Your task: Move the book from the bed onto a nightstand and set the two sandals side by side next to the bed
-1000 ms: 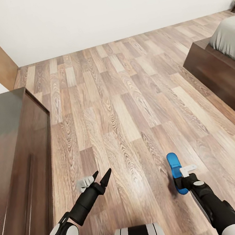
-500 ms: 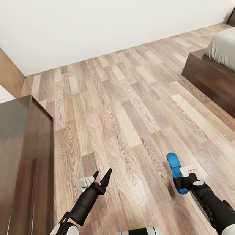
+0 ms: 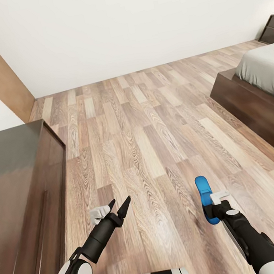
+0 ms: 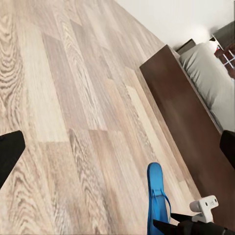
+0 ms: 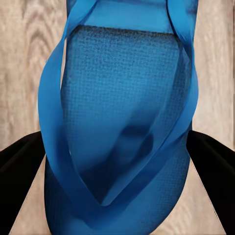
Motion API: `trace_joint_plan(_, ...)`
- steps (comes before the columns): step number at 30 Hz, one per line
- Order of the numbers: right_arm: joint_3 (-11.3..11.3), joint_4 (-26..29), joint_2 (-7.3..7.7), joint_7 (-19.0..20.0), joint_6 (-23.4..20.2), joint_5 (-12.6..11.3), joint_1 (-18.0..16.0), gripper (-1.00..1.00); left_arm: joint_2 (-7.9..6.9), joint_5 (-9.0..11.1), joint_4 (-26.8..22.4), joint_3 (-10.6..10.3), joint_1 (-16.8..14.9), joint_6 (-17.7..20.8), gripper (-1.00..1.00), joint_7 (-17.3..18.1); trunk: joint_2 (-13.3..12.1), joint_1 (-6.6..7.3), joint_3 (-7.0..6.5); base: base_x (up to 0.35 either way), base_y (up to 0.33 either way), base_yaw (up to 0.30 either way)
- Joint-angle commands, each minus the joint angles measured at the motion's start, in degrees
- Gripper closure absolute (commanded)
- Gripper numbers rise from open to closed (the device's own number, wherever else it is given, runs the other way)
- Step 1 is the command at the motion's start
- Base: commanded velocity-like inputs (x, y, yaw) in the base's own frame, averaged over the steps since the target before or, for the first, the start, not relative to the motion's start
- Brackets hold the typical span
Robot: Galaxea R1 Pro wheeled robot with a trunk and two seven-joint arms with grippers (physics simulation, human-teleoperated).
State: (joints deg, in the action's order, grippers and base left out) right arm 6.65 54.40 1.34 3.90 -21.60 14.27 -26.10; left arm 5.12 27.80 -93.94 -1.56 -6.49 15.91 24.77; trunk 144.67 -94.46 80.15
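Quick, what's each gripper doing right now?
Left gripper: open, empty.
Right gripper: shut on the blue sandal.

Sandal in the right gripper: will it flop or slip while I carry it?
The sandal looks thin and flat, so probably light with some flex. The right gripper pinches one end only, so the free end may droop. Its textured sole should resist slipping.

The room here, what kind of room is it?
Most likely a bedroom. There is a low bed with a pale mattress on a dark wooden frame, a long dark dresser against the wall, and a wood-plank floor. The right gripper carries a blue sandal.
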Motion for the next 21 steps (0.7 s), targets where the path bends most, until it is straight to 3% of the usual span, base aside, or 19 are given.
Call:
trace_joint_plan(1, 0.11, 0.14, -0.02, 0.41, -0.28, 0.59, -0.01, 1.00, 0.05, 0.59, -0.02, -0.05, -0.02, 0.54, -1.00, 0.09, 0.00, 0.03, -0.19, 0.000, 0.000, 0.000)
trace_joint_plan(9, 0.06, 0.12, -0.02, 0.54, -0.28, 0.46, -0.01, 1.00, -0.03, 0.51, 0.79, -2.42, -0.02, 0.41, -1.00, -0.17, -0.11, 0.24, -1.96, 0.000, 0.000, 0.000)
trace_joint_plan(15, 0.00, -0.18, -0.02, 0.77, -0.35, 0.24, 0.06, 1.00, -0.42, 0.13, 6.06, -2.62, -0.02, 0.31, -1.00, -0.28, -0.19, 0.39, -3.29, 0.000, 0.000, 0.000)
trace_joint_plan(18, 0.03, -0.31, 0.01, 0.94, -0.37, -0.68, 0.17, 1.00, -2.05, -1.95, 8.61, -2.57, -0.02, 0.51, -1.00, -0.10, -0.23, 0.47, -3.96, 0.000, 0.000, 0.000)
trace_joint_plan(21, -0.03, -0.37, 0.78, 2.01, -0.37, -2.23, 0.23, 1.00, -2.70, -4.07, 9.13, -2.57, -0.02, 0.64, -1.00, 0.00, -0.27, 0.55, -4.62, 0.000, 0.000, 0.000)
